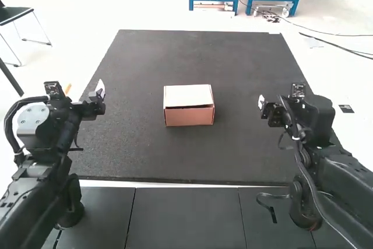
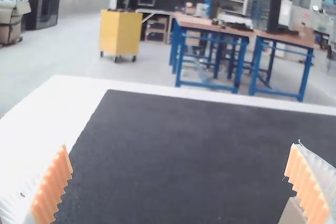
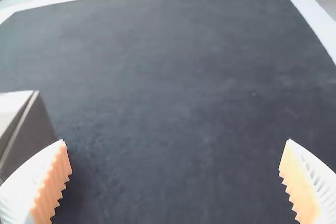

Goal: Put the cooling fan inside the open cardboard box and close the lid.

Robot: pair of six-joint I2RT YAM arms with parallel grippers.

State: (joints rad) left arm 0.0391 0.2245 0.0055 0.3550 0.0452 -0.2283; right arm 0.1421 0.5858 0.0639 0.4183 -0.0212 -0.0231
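Here's the cardboard box [image 1: 188, 105], sitting square in the middle of the high view on the black mat [image 1: 233, 68]. Its lid lies flat across the top and its brown front wall faces the camera. The mat covers most of the white tabletop [image 2: 47, 114], which shows as a pale border around it.

Over at the left of the frame, the left claw [image 1: 98, 101] hangs above the mat's left edge, well apart from the box and pointing forward, toward the mat's far edge. In its wrist view the orange pads [image 2: 52, 187] stand far apart at the two lower corners, so it's spread wide with nothing between them but bare mat.

Across at the right of the frame, the right claw [image 1: 263, 109] hangs over the mat's right side at about the same height in the picture, also well clear of the box. It too is spread wide, and its ribbed pads [image 3: 50, 182] sit at the lower corners of its wrist view. A corner of the box pokes in at that view's left edge, beside the left-hand pad. Neither claw is gripping anything.
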